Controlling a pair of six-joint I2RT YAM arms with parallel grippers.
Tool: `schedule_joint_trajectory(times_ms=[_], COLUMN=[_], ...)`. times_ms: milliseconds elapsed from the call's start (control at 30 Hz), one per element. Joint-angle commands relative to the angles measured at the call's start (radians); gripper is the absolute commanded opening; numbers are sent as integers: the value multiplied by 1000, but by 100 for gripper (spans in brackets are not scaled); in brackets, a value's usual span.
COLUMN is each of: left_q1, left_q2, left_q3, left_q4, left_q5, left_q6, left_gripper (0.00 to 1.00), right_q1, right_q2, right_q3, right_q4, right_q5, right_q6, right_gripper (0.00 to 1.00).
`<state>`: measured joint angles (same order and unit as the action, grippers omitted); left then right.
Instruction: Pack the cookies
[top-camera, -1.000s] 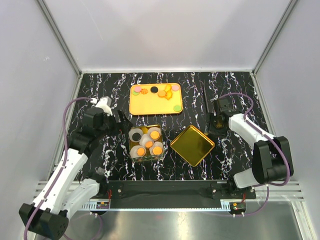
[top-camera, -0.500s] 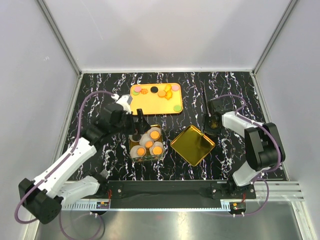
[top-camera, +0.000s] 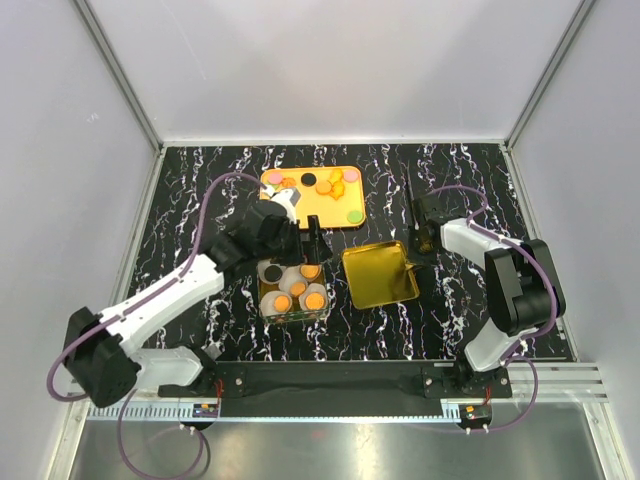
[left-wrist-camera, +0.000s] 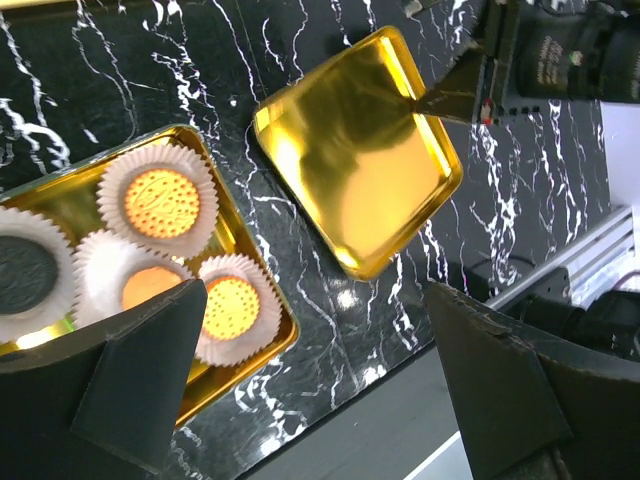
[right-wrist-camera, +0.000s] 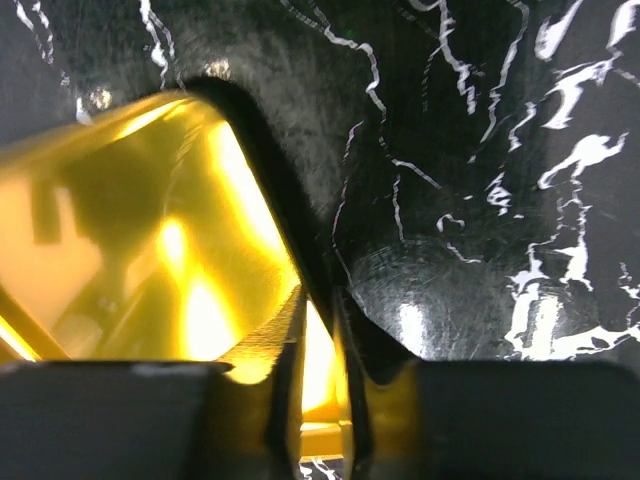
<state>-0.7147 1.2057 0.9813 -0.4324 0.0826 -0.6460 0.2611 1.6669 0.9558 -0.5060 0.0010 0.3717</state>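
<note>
Several loose cookies, mostly orange with a few black, pink and green, lie on a gold tray at the back. A gold tin holds white paper cups with cookies in them; it also shows in the left wrist view. My left gripper hovers open and empty over the tin's far right edge. My right gripper is shut on the rim of the gold lid, midway along its right edge. The lid is tilted.
The black marbled table ends in a metal rail at the near edge. Grey walls close in the left, right and back sides. The right arm's base stands at the near right.
My left arm has swung right, from the table's left to over the tin. My right gripper has closed on the lid's right edge; the lid has turned and shifted left.
</note>
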Motion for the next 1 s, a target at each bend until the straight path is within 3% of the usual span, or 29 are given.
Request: schedule_joint_trajectory(times_ms=[0, 333, 600, 967], left_q1=[-5, -3, 26, 90], left_q2=[54, 281, 345, 327], left_q3=[56, 223, 272, 244], left_q4=[95, 77, 77, 214], left_q5=[-21, -73, -38, 184], left_q6=[-50, -61, -44, -32], left_gripper=[99, 99, 99, 99], right_q1=[10, 9, 9, 9], right_q2=[-24, -87, -216, -320], right_q3=[31, 35, 67, 161], right_q4=[1, -5, -57, -95], right_q5=[-24, -65, -56, -173], right_q6=[-1, 6, 24, 55], right_gripper=[20, 5, 4, 3])
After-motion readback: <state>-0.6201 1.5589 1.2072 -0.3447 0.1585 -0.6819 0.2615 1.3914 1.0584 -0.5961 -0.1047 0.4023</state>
